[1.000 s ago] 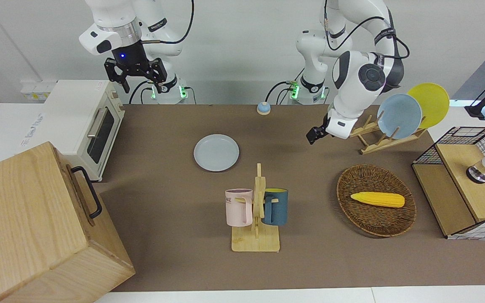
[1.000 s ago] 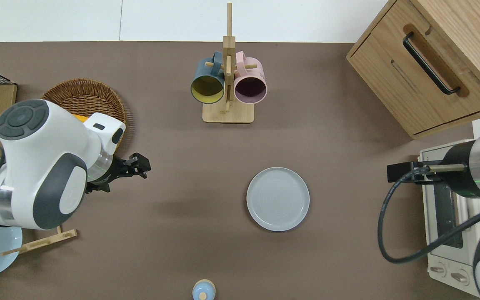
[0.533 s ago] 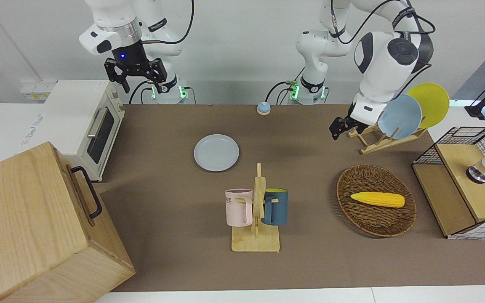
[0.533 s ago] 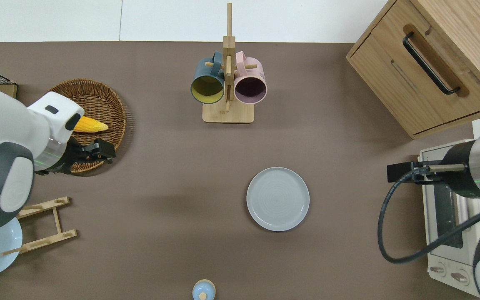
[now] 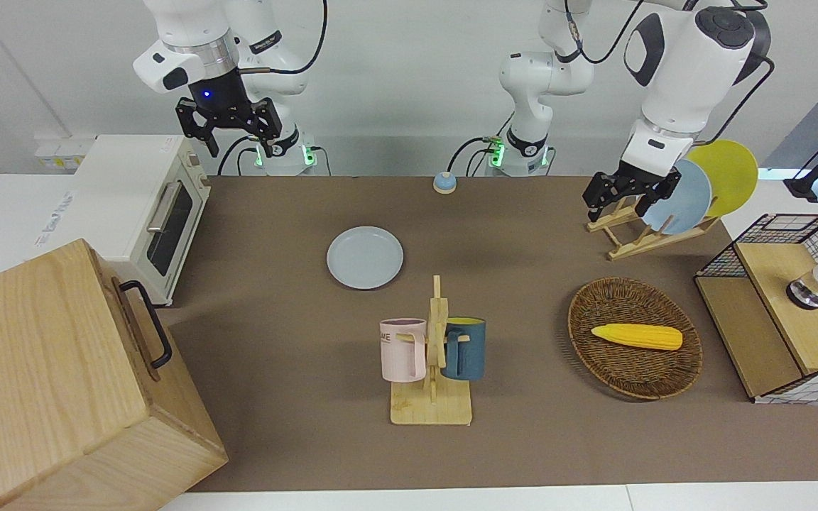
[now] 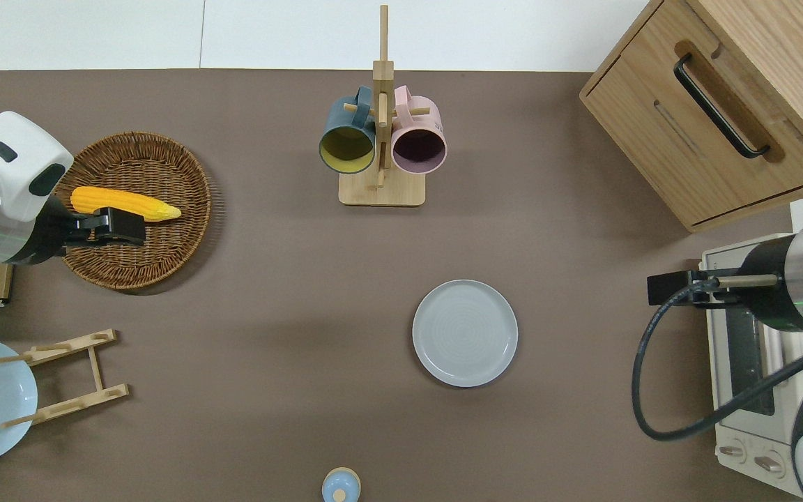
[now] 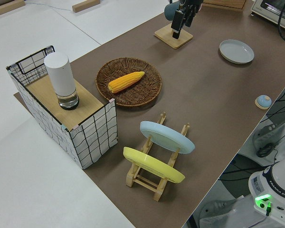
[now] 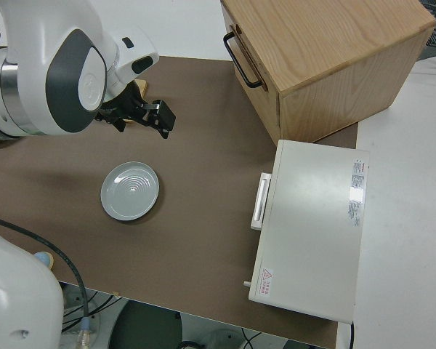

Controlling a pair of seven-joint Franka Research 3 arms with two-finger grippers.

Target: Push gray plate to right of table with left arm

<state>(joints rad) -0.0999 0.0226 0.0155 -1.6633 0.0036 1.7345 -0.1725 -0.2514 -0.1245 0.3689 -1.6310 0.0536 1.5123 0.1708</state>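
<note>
Wide open, the left end effector [image 6: 112, 229] hangs empty over the basket [image 6: 164, 258].

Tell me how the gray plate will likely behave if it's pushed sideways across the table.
The gray plate lies flat on the matte table, so it should slide, not tip. It's round and shallow, so an off-center push may spin it. It looks rigid, probably ceramic.

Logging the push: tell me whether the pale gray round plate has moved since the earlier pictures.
No. The pale gray round plate keeps its spot on the brown table, nearer the robots than the wooden mug rack.
</note>
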